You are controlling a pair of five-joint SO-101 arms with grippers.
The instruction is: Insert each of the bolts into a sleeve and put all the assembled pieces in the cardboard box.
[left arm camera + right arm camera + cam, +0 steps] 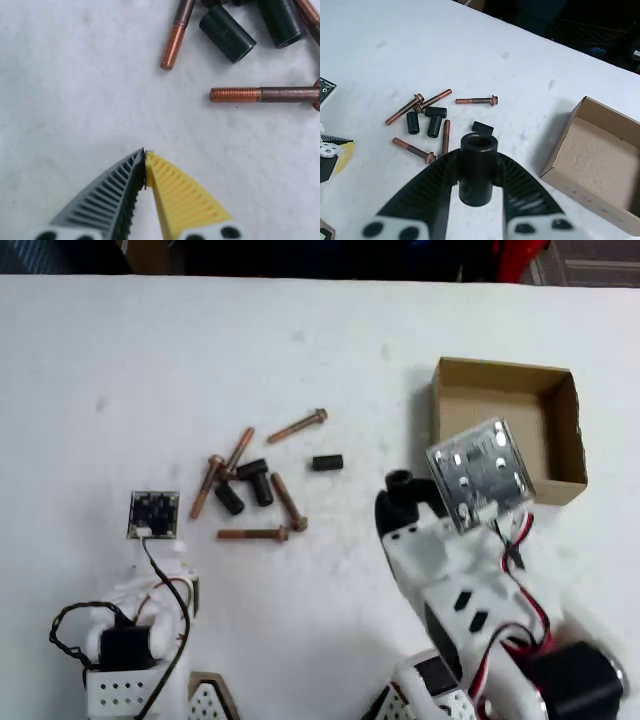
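We list first the white table (300, 350), which bears everything below. Next comes the right arm (460, 580), white with red and black wiring. It stands just beside the cardboard box (520, 405) at the box's near left corner, and its metal wrist plate (480, 472) overlaps that corner in the high view. We place the left arm (140, 630), white with black cabling, well apart from the box, on the far side of the loose parts from it. The cardboard box is brown, open-topped and upright, with its inner floor showing. The right gripper (477, 162) is clamped on one black sleeve (478, 172), which is held with its bore towards the wrist camera, near the box's left wall. The left gripper (145, 155) has its grey and yellow fingers (185, 200) pressed tip to tip over bare table, near the threaded ends of two bolts and well apart from the box. We count five copper-coloured bolts (252, 534) lying flat to the left of the box. One bolt (297, 426) lies by itself, nearer the box than the other four, which are loosely clustered farther off. We count four loose sleeves (262, 490), black and short. Three lie among the clustered bolts, touching or just beside them. The fourth (327, 462) lies alone between that cluster and the box.
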